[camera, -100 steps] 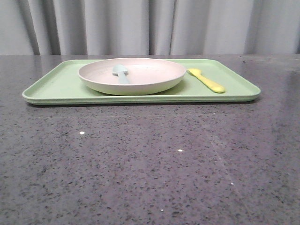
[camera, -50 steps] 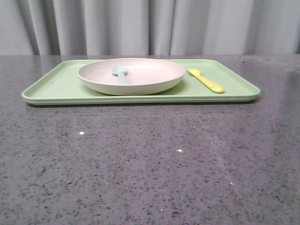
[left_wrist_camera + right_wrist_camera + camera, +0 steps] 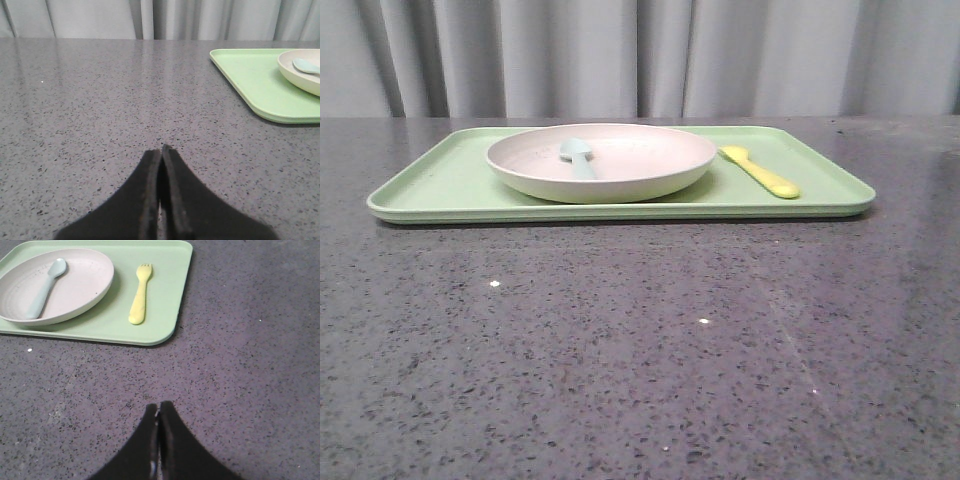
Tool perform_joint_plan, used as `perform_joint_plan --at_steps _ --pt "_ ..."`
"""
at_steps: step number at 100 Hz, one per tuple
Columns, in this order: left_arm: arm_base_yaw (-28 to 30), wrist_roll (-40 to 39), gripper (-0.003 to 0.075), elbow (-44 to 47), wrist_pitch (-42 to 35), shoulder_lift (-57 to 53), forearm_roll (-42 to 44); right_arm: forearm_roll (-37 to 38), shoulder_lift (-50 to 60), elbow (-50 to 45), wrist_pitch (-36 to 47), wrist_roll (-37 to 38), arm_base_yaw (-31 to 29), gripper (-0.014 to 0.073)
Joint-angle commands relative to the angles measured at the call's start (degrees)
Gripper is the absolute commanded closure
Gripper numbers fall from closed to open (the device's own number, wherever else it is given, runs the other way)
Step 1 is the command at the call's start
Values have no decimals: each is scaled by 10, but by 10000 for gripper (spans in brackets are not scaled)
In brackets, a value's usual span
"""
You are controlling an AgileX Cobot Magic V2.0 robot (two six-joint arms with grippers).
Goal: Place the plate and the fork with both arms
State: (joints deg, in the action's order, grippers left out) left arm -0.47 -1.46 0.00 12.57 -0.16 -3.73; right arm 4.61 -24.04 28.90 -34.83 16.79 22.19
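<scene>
Fork point(image 3: 140, 294) tines show only from right wrist (front hides them).

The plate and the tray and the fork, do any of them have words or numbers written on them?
No readable text anywhere.
The plate: faint specks near the rim, too blurred to read as letters.
The tray, fork and blue spoon: plain, no marks.

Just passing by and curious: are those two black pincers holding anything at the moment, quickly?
Left end effector: closed, holding nothing, above bare countertop.
Right end effector: closed, holding nothing, short of the tray.
</scene>
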Motion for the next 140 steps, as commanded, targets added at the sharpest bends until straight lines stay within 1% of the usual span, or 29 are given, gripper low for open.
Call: perform_joint_plan --at_steps 1,55,64,71,80,93,100,125,140 --pt "0 -2 741 7 -46 -18 -5 12 -5 14 43 -2 0 661" --pt "0 -2 741 7 -46 -18 -5 14 -5 13 43 -2 0 661" --pt "0 -2 741 7 -46 -18 -5 23 -4 13 50 -2 -3 661" --pt "0 -2 741 7 -46 -18 -5 33 0 8 71 -2 -8 661" --pt "0 -2 741 7 -46 -18 -5 36 12 -18 135 -2 -29 661" --pt "0 -2 741 7 -46 -18 -5 36 49 -78 249 -2 -79 661" --pt "0 -2 741 7 -46 -18 -5 36 75 -110 284 -2 -101 661" --pt "0 -2 741 7 -46 -18 -5 36 162 -185 289 -2 -188 661" --pt "0 -2 741 7 -46 -18 -5 36 200 -217 299 -2 -214 661"
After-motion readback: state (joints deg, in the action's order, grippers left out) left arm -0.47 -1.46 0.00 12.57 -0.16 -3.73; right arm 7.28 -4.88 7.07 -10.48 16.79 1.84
